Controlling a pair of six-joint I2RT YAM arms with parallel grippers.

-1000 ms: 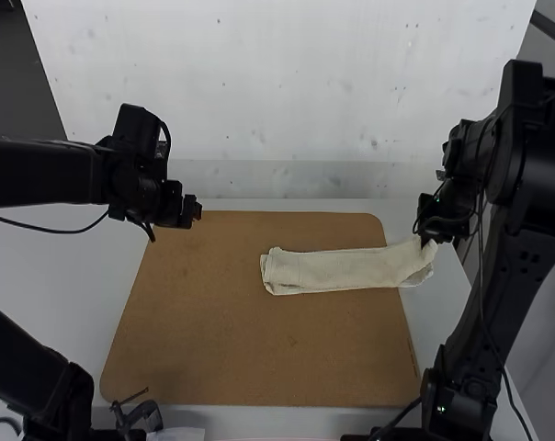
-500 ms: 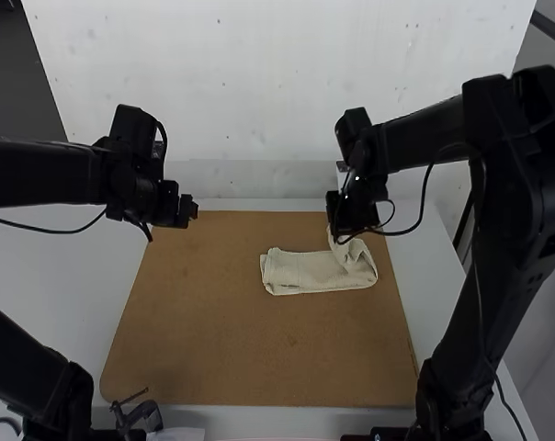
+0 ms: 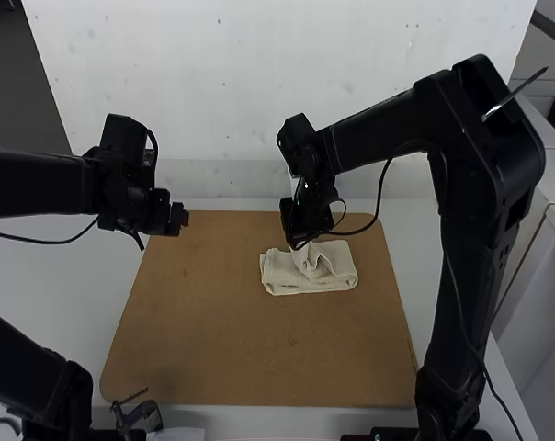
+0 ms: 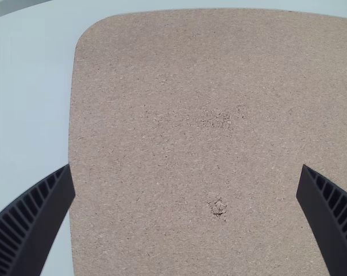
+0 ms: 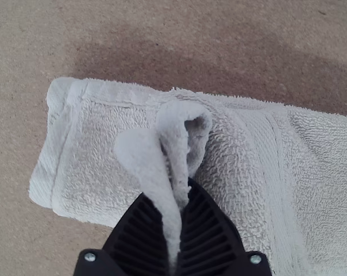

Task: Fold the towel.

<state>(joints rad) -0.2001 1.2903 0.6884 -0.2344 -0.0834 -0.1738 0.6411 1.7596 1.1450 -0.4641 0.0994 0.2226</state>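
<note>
Terry towel (image 3: 282,274): off-white, looped pile, smoother woven bands. Fibreboard (image 3: 250,349): brown, darker flecks. Tabletop (image 3: 66,294) at fibreboard's 9 o'clock: pale grey. Left gripper (image 3: 182,219): black, parallel ridges. Right gripper (image 3: 300,244): black, same ridges.

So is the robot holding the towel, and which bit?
Yes, the right gripper pinches the towel by a bunched-up bit of its edge, lifted over the rest.

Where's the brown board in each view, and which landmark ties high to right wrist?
High: board central, on the white table.
Left wrist: beyond the left gripper's spread fingers, one rounded corner visible.
Right wrist: under and around the towel.
Landmark: right gripper pinching a raised towel fold.
</note>
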